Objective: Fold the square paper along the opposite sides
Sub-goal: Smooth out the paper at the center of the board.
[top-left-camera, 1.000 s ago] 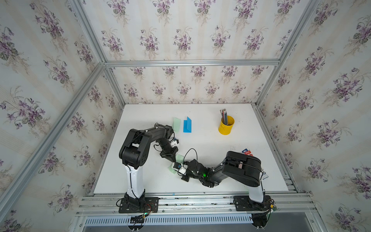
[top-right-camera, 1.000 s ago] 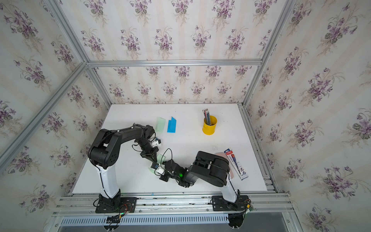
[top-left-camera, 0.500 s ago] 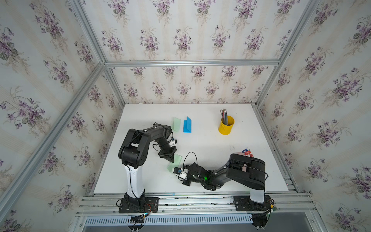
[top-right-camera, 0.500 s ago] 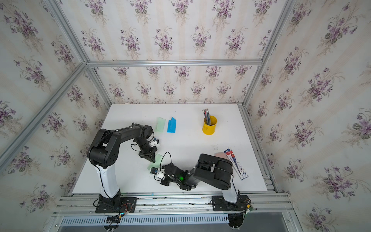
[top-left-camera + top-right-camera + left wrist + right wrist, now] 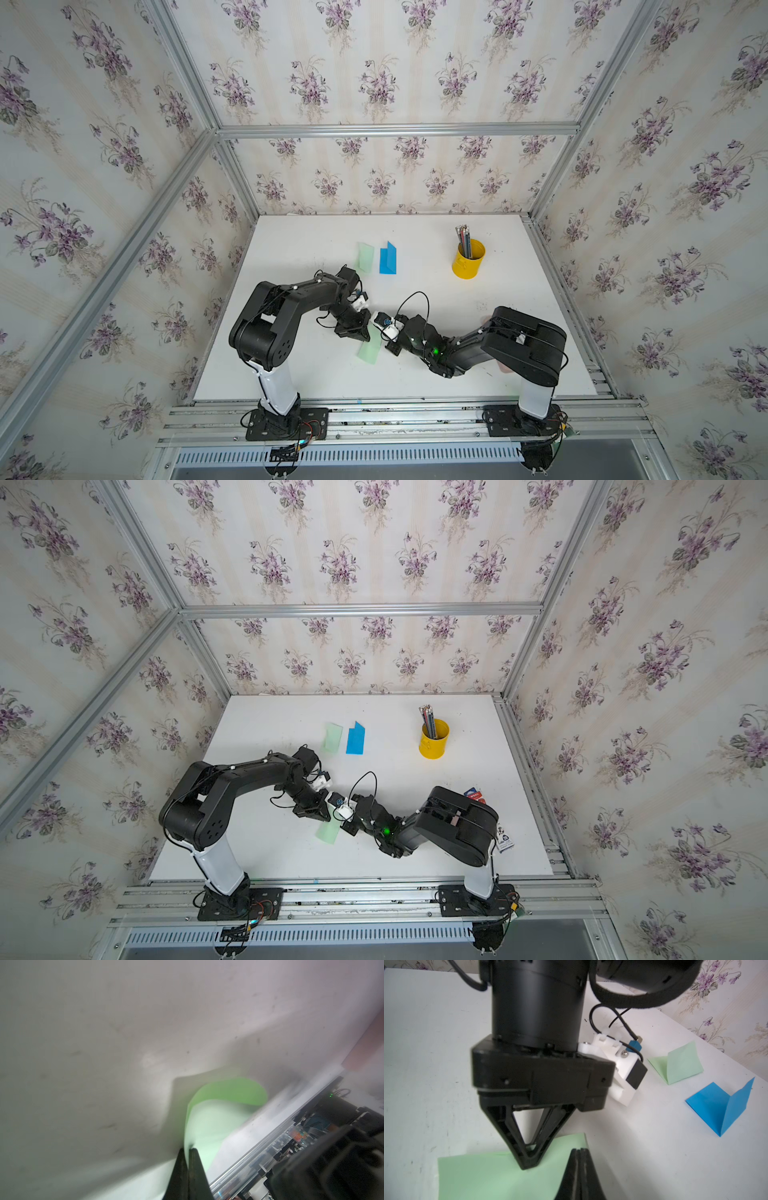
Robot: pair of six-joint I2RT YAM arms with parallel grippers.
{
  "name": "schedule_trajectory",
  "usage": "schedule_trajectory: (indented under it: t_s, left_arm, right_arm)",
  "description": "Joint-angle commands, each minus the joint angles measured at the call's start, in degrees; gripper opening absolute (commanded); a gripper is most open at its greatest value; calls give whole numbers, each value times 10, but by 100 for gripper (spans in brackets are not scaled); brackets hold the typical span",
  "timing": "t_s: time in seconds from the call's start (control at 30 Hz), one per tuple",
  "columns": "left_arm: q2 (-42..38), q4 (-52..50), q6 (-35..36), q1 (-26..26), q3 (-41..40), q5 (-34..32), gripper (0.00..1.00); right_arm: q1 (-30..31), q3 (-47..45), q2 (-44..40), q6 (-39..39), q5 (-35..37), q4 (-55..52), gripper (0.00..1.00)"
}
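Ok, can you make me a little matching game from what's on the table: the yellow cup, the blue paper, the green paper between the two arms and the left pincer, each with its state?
Things:
1. yellow cup
2. blue paper
3. front green paper
4. left pincer

States:
A. shut on a green edge
B. creased, one flap standing up
C. holds pencils
D. curled over on itself

Pairs: 1-C, 2-B, 3-D, 4-A.
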Motion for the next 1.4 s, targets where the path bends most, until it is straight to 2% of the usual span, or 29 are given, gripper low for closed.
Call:
schedule_trajectory:
  t_s: [0.0, 0.2, 0.4, 0.6, 0.9, 1.1, 1.23, 1.37]
  left_arm:
    - [12, 58, -24, -2, -8, -49, 0]
    - [25, 57, -14, -1, -6, -56, 0]
    - [21, 47, -6, 3, -8, -66, 0]
    - [5, 36, 2, 17, -15, -77, 0]
    - [-2, 28, 10, 30, -21, -85, 0]
    - [8, -5, 33, 30, 8, -82, 0]
    - [17, -53, 72, 22, 44, -74, 0]
    - [31, -121, 137, 18, 82, -87, 0]
  right_arm:
    - [4, 12, 17, 22, -6, 10, 0]
    - [11, 5, 54, 38, 18, 12, 0]
    - [9, -8, 89, 51, 76, 28, 0]
    - [-5, -8, 83, 66, 97, 10, 0]
    - [-23, -15, 84, 78, 99, -5, 0]
    - [-32, -21, 67, 73, 82, -10, 0]
    - [-36, -40, 9, 45, 62, -10, 0]
    - [-36, -55, -43, 32, 9, -2, 0]
